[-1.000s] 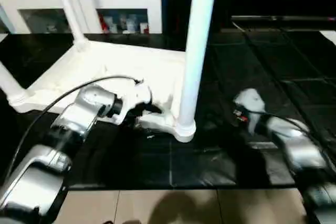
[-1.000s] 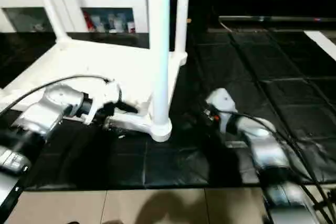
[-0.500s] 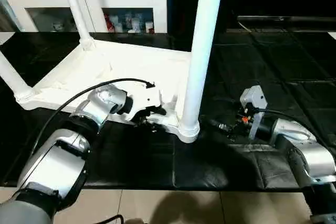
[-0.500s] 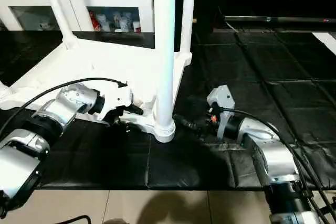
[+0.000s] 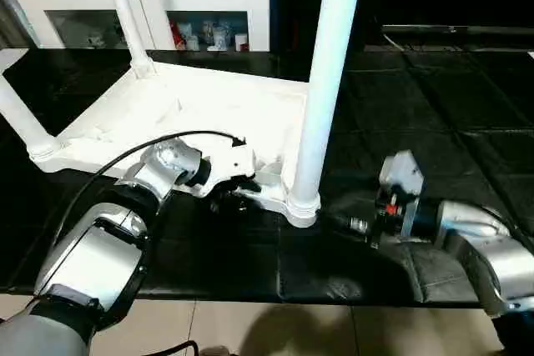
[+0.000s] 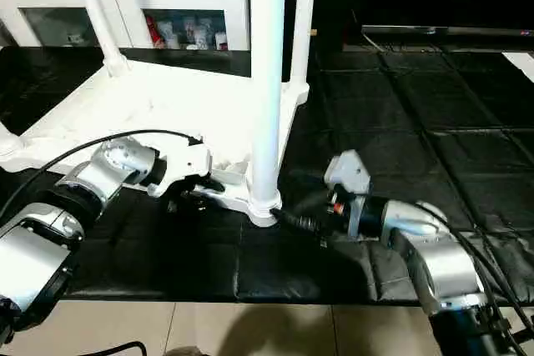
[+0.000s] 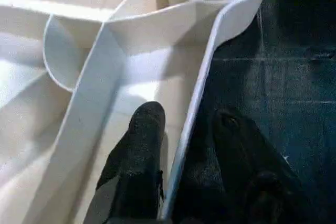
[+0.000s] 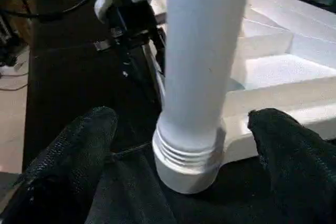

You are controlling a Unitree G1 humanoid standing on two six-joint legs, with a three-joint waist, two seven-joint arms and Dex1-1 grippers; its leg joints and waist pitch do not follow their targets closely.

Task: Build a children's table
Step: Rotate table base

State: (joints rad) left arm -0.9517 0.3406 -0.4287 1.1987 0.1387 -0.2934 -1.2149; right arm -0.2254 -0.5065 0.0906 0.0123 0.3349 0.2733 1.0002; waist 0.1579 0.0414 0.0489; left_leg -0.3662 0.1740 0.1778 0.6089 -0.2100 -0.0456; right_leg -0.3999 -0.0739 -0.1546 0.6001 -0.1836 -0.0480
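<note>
Black mat (image 5: 434, 106), left claw (image 7: 184, 129) seemingly pinching table (image 5: 209, 106) rim, right claw (image 8: 184, 129) spread around leg (image 8: 205, 51)

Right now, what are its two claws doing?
Left gripper: fingers astride the table's rim, grip uncertain.
Right gripper: open, either side of the leg.

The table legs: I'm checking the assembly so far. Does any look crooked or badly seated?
Nothing stands out. The near leg stands upright in its corner socket of the upturned table top, and the other legs look seated too.
</note>
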